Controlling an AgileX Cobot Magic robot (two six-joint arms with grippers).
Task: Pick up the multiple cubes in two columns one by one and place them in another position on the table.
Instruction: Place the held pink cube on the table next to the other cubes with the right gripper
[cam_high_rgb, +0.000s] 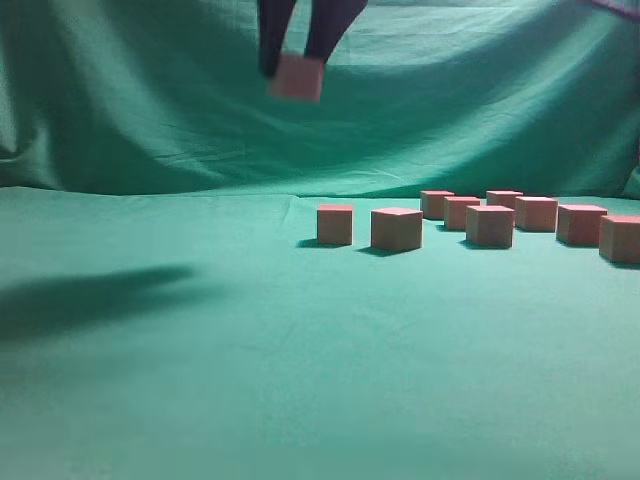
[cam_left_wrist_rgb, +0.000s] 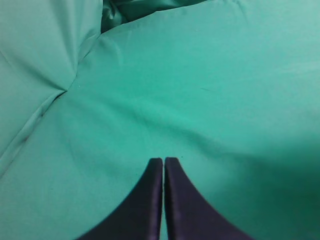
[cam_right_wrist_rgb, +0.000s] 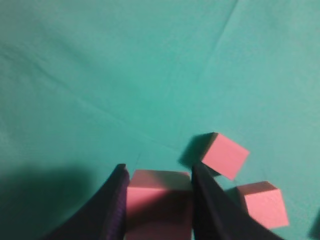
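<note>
Exterior view: right claw (cam_high_rgb: 297, 62) is up high w/ a pink cube (cam_high_rgb: 297, 77) pinched between its dark fingers, well clear of the bench (cam_high_rgb: 200, 380), roughly over the middle by the far edge. Bench is covered in green cloth. On it, two cubes sit apart from the rest, near centre: one (cam_high_rgb: 335, 224) and a slightly nearer one (cam_high_rgb: 396, 228) just beside it. Further toward the right edge, the remaining cubes (cam_high_rgb: 535, 218) stand in two rows running back to front, seven visible, each apart from its neighbour. Big shadow on the cloth at left.

Left wrist view: left claw (cam_left_wrist_rgb: 163, 172) has fingers pressed together, nothing between them; only green cloth below, folds toward the back-left corner.

Right wrist view: claw fingers (cam_right_wrist_rgb: 115, 205) clamp the held cube on both sides. Below, on the cloth, two cubes show, the upper one (cam_right_wrist_rgb: 225, 155) turned at an angle, the lower (cam_right_wrist_rgb: 262, 204) just beside it, not touching.
</note>
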